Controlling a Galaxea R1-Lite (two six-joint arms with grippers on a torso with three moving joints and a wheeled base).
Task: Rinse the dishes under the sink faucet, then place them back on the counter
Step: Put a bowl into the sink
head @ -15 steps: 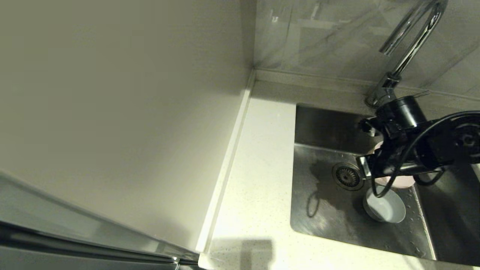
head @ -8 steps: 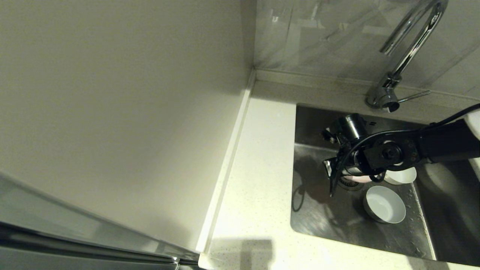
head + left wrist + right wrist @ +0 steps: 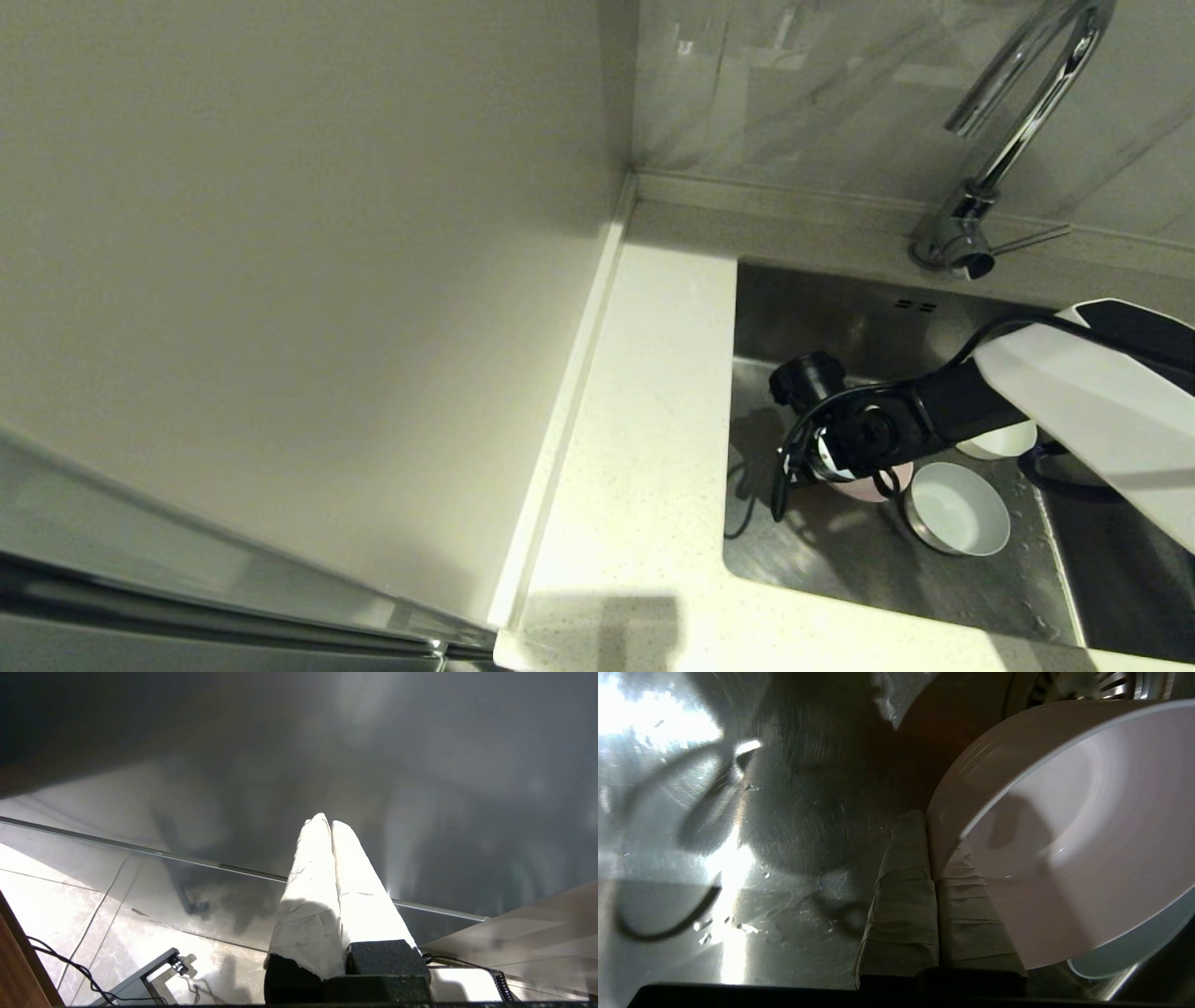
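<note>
My right gripper [image 3: 933,833] is shut on the rim of the pale pink bowl [image 3: 1064,835], one finger outside the wall and one inside. In the head view the pink bowl [image 3: 866,486] hangs tilted low over the left part of the sink [image 3: 840,317], under my right wrist. The pale blue bowl [image 3: 958,509] sits on the sink floor just to its right, and the white bowl [image 3: 1006,439] lies behind it, partly under my arm. The faucet [image 3: 1018,121] stands at the back right, with no water showing. My left gripper [image 3: 327,822] is shut and empty, away from the sink.
The white counter [image 3: 644,420] runs along the sink's left side, with a raised edge strip [image 3: 569,392] against the cream wall panel. The drain strainer [image 3: 1087,683] lies beyond the pink bowl. Water drops sit on the sink floor [image 3: 752,896].
My right arm has swung left and down across the sink with the pink bowl, away from the faucet. The white bowl and the faucet lever have come into view.
</note>
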